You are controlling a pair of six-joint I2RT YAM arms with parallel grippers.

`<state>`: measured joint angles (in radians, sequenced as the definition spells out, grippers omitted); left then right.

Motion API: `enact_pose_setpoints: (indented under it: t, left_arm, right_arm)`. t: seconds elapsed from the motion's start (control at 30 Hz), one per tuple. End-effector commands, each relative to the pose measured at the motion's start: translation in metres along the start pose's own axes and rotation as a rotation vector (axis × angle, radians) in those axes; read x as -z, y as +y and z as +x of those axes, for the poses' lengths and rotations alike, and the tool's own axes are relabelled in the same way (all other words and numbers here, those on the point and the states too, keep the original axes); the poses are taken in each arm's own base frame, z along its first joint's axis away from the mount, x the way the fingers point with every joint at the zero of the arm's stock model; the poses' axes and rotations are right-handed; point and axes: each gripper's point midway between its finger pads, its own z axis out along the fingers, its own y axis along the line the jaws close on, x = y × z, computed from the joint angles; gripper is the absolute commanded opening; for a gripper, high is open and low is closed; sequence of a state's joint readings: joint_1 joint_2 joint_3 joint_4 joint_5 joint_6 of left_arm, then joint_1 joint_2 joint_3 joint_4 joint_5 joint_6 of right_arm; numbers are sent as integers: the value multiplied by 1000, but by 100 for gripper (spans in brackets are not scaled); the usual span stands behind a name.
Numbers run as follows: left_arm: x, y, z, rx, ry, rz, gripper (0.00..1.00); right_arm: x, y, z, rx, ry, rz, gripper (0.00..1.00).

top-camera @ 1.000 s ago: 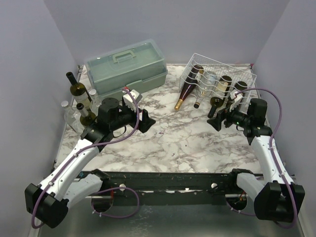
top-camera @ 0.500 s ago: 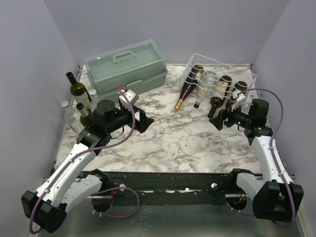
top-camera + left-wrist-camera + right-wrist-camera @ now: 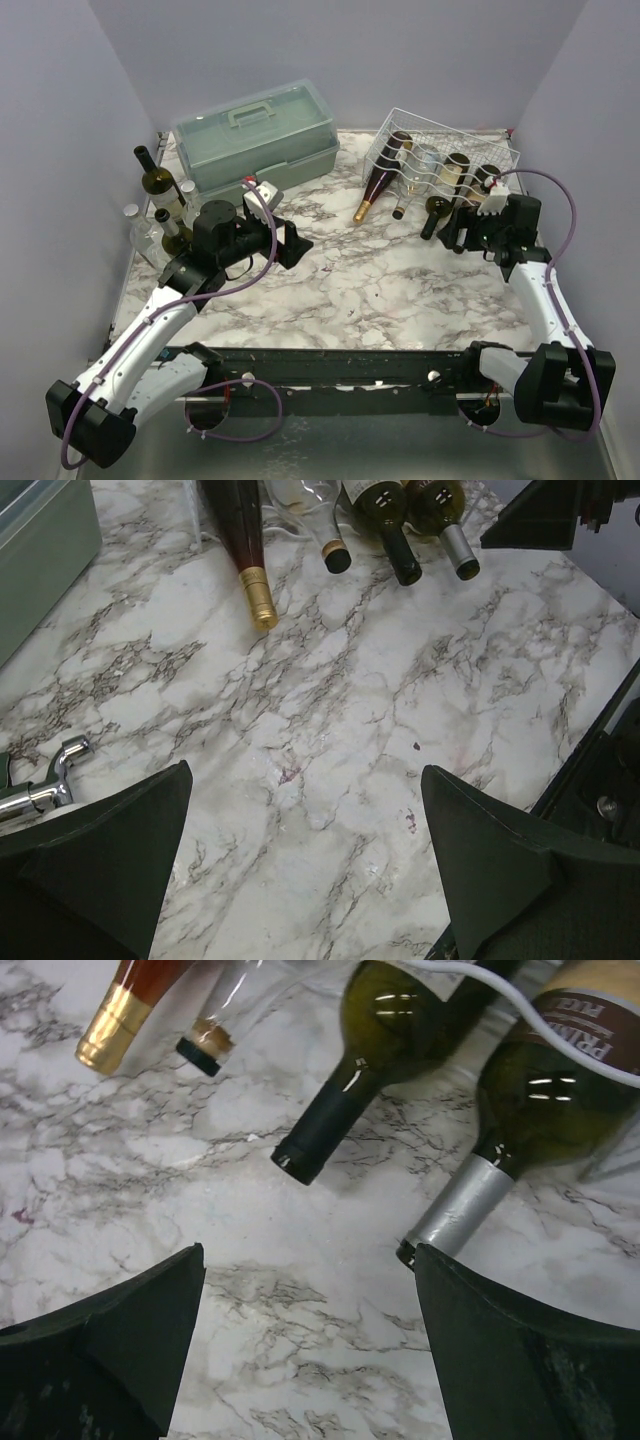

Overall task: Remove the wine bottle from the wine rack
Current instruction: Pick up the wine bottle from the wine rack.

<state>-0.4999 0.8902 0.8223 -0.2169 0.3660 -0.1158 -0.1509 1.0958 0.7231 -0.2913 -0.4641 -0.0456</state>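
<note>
The white wire wine rack (image 3: 470, 135) stands at the back right with several wine bottles lying in it, necks pointing out over the marble. In the right wrist view, from the right, these are a silver-foiled neck (image 3: 462, 1208), a dark green bottle with a black neck (image 3: 335, 1120), a clear bottle's capped mouth (image 3: 203, 1048) and a gold-foiled neck (image 3: 112, 1028). My right gripper (image 3: 308, 1255) (image 3: 455, 228) is open just in front of these necks; its right finger stands beside the silver neck's mouth. My left gripper (image 3: 305, 770) (image 3: 295, 240) hangs open over bare marble mid-table.
A grey-green toolbox (image 3: 255, 135) stands at the back left. Several upright bottles (image 3: 160, 200) cluster at the left edge. A metal tool (image 3: 45, 785) lies near my left gripper. Walls close in on three sides.
My right gripper has moved back and to the right, closer to the necks of the rightmost bottles in the rack. The left arm has shifted only slightly.
</note>
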Motion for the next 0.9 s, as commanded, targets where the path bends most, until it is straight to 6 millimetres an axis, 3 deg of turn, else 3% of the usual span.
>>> enact_pose_setpoints:
  t: [0.0, 0.3, 0.53, 0.8, 0.87]
  left_arm:
    - [-1, -2, -3, -4, -12, 4, 99]
    - [-4, -2, 0, 3, 1, 10, 99]
    - [-3, -2, 0, -1, 2, 6, 99]
    - [1, -1, -5, -18, -17, -8, 99]
    - [2, -1, -6, -19, -20, -7, 99]
  right_arm:
    - [7, -35, -17, -147, -87, 239, 88]
    - [2, -72, -1, -307, -146, 449, 85]
    - [-11, -68, 4, -308, -135, 414, 74]
    - [-19, -76, 15, -265, -118, 473, 71]
    - [-19, -76, 9, -255, -161, 474, 71]
